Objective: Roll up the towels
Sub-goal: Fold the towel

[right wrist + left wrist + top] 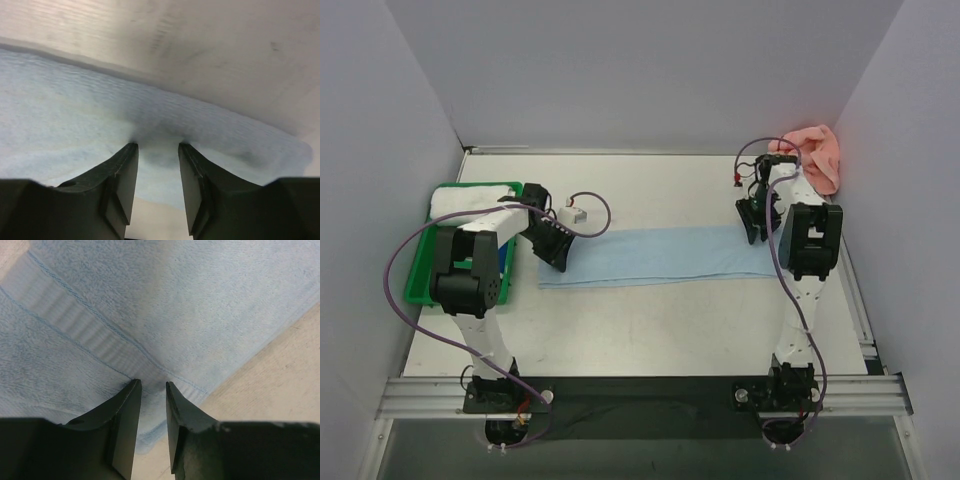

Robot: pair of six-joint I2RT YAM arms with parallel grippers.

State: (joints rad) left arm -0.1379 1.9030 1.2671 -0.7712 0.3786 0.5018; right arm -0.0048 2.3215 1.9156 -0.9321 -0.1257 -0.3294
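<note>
The light blue towel (655, 256) is laid flat across the table (620, 330) and pressed at its ends by the left gripper (152, 385) and right gripper (157, 146), fingers slightly parted, no grip discernible; rolling is judged unstarted, an end needing to be pinched and turned over.

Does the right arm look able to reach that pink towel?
Probably yes: the pink towel lies just beyond the right gripper with nothing between, and it rests clear of the blue towel.

Flat towel (660, 256) lay across table (650, 330) centre, my left jaws on its left end, right jaws on its right. Second towel (815, 155) back right; bin (420, 262) left.
</note>
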